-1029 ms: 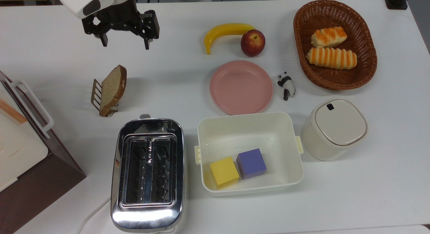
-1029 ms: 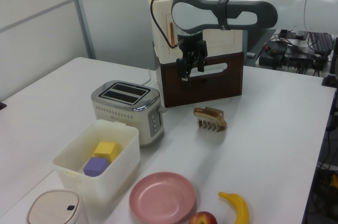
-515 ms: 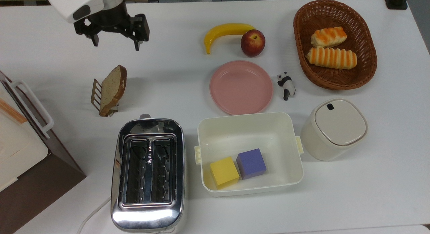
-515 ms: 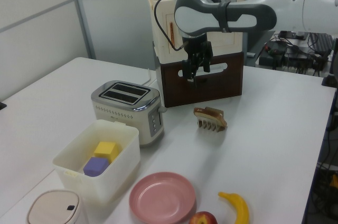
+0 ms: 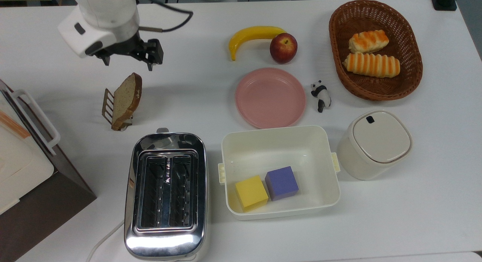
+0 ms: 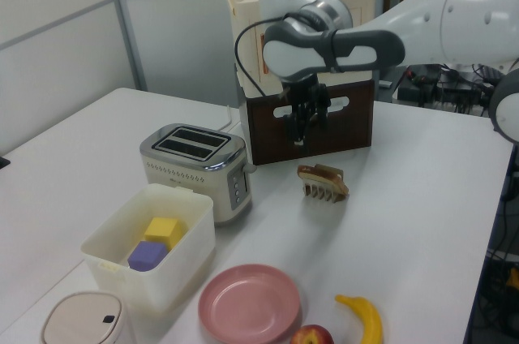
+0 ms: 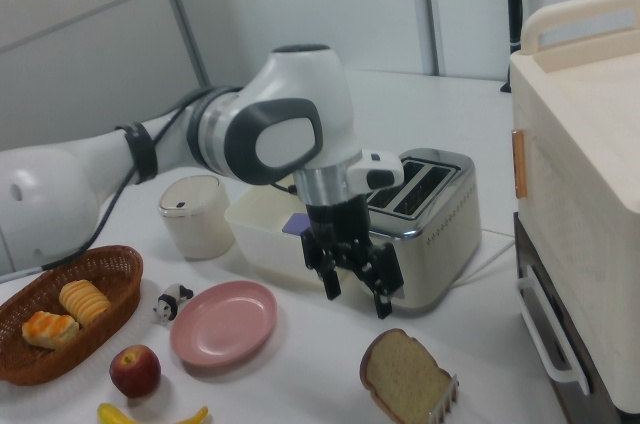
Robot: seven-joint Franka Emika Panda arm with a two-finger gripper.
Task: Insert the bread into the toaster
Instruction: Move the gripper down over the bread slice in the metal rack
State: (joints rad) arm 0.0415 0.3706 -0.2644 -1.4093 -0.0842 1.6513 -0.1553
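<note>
Since a second ago, shifted lower in the top view: gripper [image 5: 128, 62], now close above the bread [image 5: 126, 97], fingers spread, nothing between them. Bread itself unmoved, leaning on a small rack [image 5: 108, 107] on the white tabletop [image 5: 211, 100], just beyond the chrome toaster [image 5: 166, 194], both slots empty.

In the left view: gripper [image 6: 303, 131] hanging fingers-down above the bread [image 6: 322, 174], clear of it, in front of the brown-and-cream box appliance [image 6: 311, 76]; toaster [image 6: 195, 164] well off to the left view's left.

In the right view: gripper [image 7: 354, 300] open, just above the bread [image 7: 404, 378], toaster [image 7: 424, 216] behind.
</note>
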